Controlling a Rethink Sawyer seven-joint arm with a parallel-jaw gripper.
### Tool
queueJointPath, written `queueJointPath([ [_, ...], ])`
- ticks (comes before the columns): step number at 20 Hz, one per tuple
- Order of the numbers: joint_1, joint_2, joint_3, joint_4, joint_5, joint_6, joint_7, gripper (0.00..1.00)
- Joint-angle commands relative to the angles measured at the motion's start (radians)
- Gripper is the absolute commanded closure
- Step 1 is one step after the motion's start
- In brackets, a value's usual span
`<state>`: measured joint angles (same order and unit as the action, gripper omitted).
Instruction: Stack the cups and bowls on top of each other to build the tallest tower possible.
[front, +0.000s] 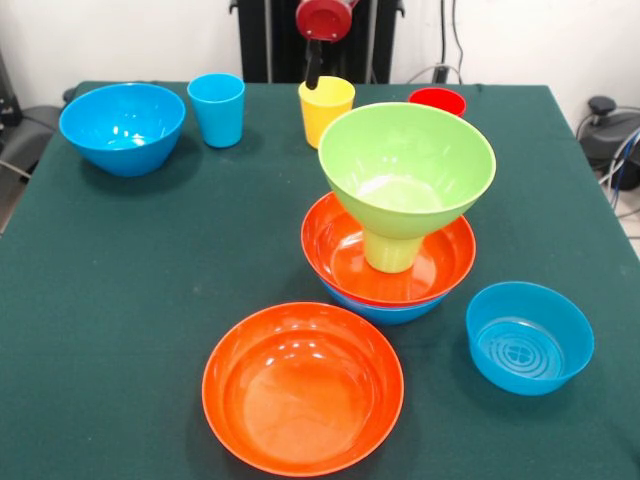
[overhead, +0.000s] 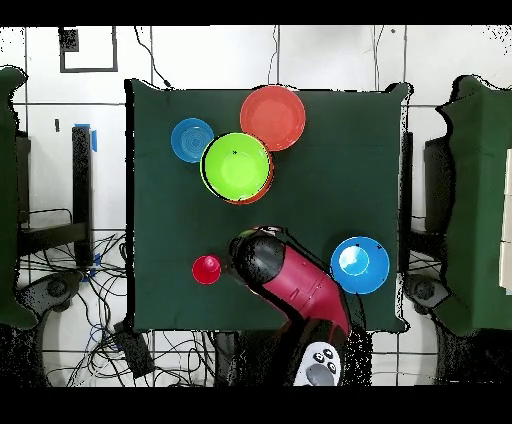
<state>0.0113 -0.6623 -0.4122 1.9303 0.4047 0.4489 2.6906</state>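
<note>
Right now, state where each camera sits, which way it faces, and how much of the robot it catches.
Front view: across the table from the robot, facing its pedestal; sees the tower and loose bowls; only the arm's red end and the gripper above the yellow cup show.
Overhead view: above the table, looking straight down, base at bottom; the red arm reaches in.
Shared: the green bowl topping the tower, the loose orange bowl, the red cup.
</note>
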Motion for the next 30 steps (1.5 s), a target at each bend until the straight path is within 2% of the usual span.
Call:
queueJointPath([
  [1, -0.032, 0.075, 0.139, 0.058, -0.073, -0.085, -0.004, 0.0],
  [8, -0.031, 0.098, 0.125, 0.054, -0.077, -0.099, 0.017, 0.0],
  [19, -0.09, 0.092, 0.188, 0.138, -0.051, -0.176, 0.038, 0.0],
  [22, -0.079, 0.088, 0.18, 0.17, -0.02, -0.185, 0.097, 0.0],
  [30, -0.099, 0.061, 0.2, 0.241, 0.036, -0.181, 0.142, 0.0],
])
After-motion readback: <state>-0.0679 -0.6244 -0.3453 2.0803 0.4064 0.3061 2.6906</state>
